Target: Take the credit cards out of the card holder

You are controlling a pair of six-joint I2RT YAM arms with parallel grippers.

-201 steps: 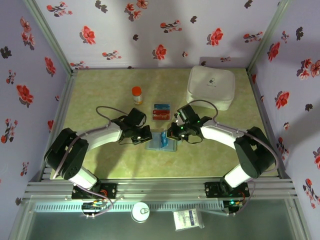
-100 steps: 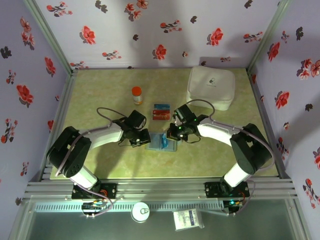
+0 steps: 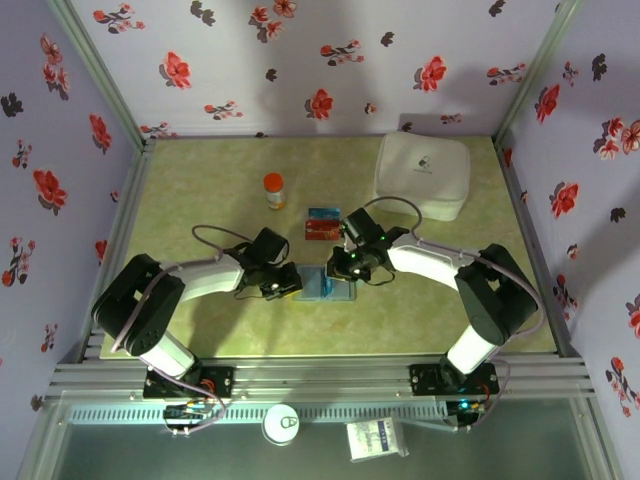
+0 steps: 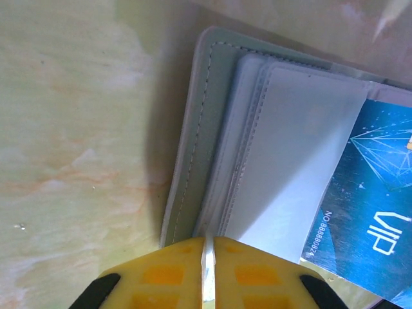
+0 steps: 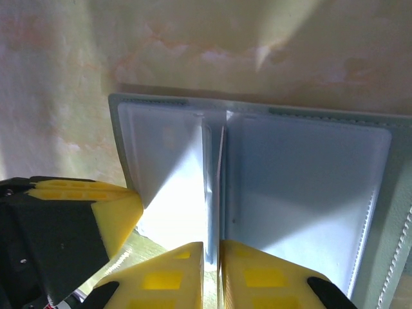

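Table (image 3: 200, 320): one, green.

Case (image 3: 422, 175): one, white, at 1 o'clock from the table centre.

Arms: two. Since the frame one second earlier, both have drawn in toward the holder; the left gripper (image 3: 290, 284) has moved slightly toward 6 o'clock and the right gripper (image 3: 345, 268) toward 9 o'clock.

Holder (image 3: 322, 285): one, lying open just at 6 o'clock from the table centre, position unchanged.
- The left gripper sits at its 9 o'clock edge; in the left wrist view the fingers are pinched onto a thin leaf of the holder.
- The right gripper sits at its 2 o'clock corner; in the right wrist view the fingers are pinched onto the blue VIP card, seen edge-on.

Bottle (image 3: 273, 190): one, orange, at 11 o'clock, unchanged.

Cards: three counted.
- Two loose cards (image 3: 322, 224), one blue and one red, lie at 12 o'clock from the holder, unchanged.
- One blue card (image 4: 373, 193) marked VIP is held upright over the holder by the right gripper.
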